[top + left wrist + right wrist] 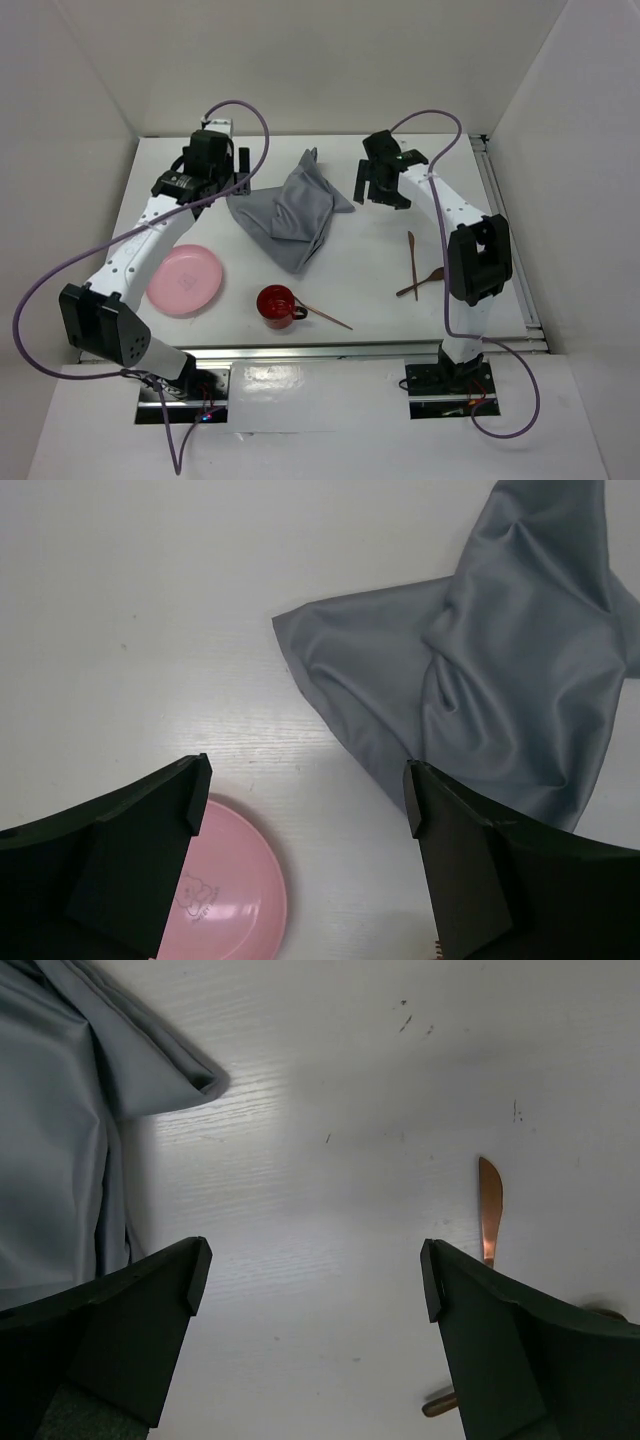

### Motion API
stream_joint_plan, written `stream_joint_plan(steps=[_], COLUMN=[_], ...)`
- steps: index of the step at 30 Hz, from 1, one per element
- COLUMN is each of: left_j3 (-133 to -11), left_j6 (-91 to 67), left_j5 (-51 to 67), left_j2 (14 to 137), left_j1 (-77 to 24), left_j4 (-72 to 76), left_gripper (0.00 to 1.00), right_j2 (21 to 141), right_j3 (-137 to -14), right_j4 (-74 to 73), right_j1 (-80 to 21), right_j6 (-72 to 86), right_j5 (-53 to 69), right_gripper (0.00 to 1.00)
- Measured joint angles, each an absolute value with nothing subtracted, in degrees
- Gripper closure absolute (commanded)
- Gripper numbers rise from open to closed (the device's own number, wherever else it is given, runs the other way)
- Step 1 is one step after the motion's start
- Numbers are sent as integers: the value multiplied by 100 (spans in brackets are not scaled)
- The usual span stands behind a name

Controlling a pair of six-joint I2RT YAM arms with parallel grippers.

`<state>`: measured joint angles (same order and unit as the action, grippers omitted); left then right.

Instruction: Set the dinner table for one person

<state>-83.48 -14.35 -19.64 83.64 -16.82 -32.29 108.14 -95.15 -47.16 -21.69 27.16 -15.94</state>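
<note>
- We are hovering the left gripper (pixel 305 790) over the left edge of the crumpled grey cloth (pixel 480 680), fingers spread wide and gripping nothing.
- We are holding the right gripper (pixel 312 1265) wide open and empty too, above bare tabletop between the cloth's corner and the wooden knife (pixel 489 1210).
- The dinner table (pixel 370 270) is lying under everything, with the cloth sitting near its middle.
- We are risking pinching a single fold, so the cloth may be bunching rather than spreading flat.
- Dragging it could be sweeping the red cup (pixel 275 303) or the pink plate (pixel 185 280) aside, since both are lying near its front corner.
</note>
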Motion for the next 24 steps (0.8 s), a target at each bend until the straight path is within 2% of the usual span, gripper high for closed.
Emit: stream_joint_plan(steps=[2, 3, 9, 18, 24], left_j3=[-8311, -8281, -8409, -7293, -7172], left_j6=[-1507, -1551, -2064, -2554, -3284], left_j5=[-2016, -2049, -1798, -683, -139], left_j2=[8442, 8471, 8785, 8844, 9448], left_j1=[-1684, -1667, -1457, -1431, -1706], left_j4=[-3218, -3221, -3551, -3586, -3444], left_gripper=[4, 0, 0, 0, 1], right_j2=[10803, 10792, 10547, 8429, 8466], right_j3=[-9439, -9391, -9198, -7459, -7391], right_j4=[-4657, -4635, -4440, -3107, -2829], right_j1=[-2167, -2167, -2158, -2005, -1754], right_j6=[2718, 2718, 2668, 2215, 2200], right_j5=[-1584, -1577, -1446, -379, 115], right_gripper=[0, 0, 0, 0, 0])
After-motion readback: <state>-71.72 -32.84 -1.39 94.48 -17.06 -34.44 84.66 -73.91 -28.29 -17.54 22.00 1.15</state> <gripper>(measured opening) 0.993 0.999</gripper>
